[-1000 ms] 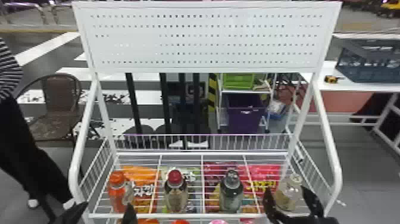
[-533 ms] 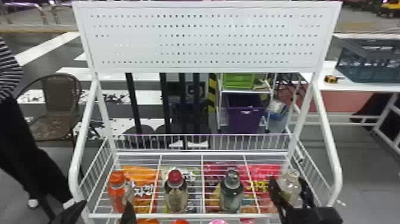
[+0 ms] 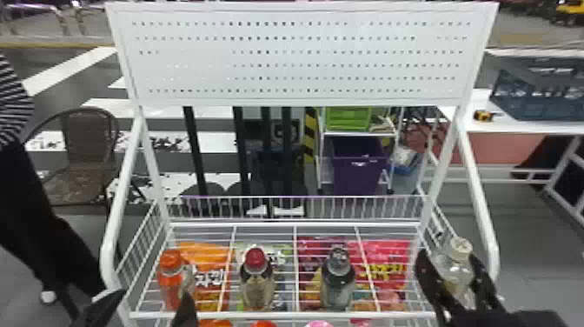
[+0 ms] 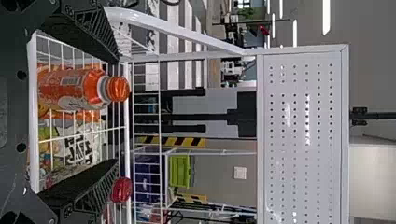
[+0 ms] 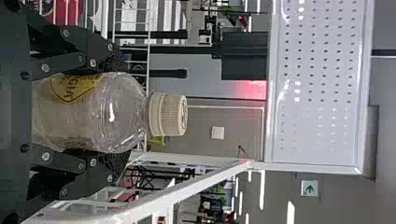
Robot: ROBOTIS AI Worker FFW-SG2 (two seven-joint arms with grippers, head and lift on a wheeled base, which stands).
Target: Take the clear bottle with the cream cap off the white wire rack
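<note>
At the right end of the white wire rack (image 3: 278, 314), my right gripper (image 3: 448, 257) is shut on the clear bottle with the cream cap (image 3: 456, 266), beside the rack's side panel. In the right wrist view, both fingers of my right gripper (image 5: 125, 112) press the sides of the clear bottle (image 5: 116, 119); its cream cap (image 5: 168, 114) sticks out past them. My left gripper (image 3: 152, 300) is at the rack's front left, by the orange bottle. Seen from the left wrist, my left gripper (image 4: 116, 112) is open, with the orange bottle (image 4: 70, 88) between its spread fingers, ungripped.
A red-capped bottle (image 3: 256, 278) and a dark-capped bottle (image 3: 338, 278) stand on the rack's shelf, above colourful snack bags (image 3: 384, 261). White side rails (image 3: 478, 191) flank the rack, and a perforated white panel (image 3: 300, 56) rises behind the shelf.
The clear bottle has moved to the right, away from the dark-capped bottle, together with my right gripper, whose fingers have closed in on it. My left gripper has barely moved.
</note>
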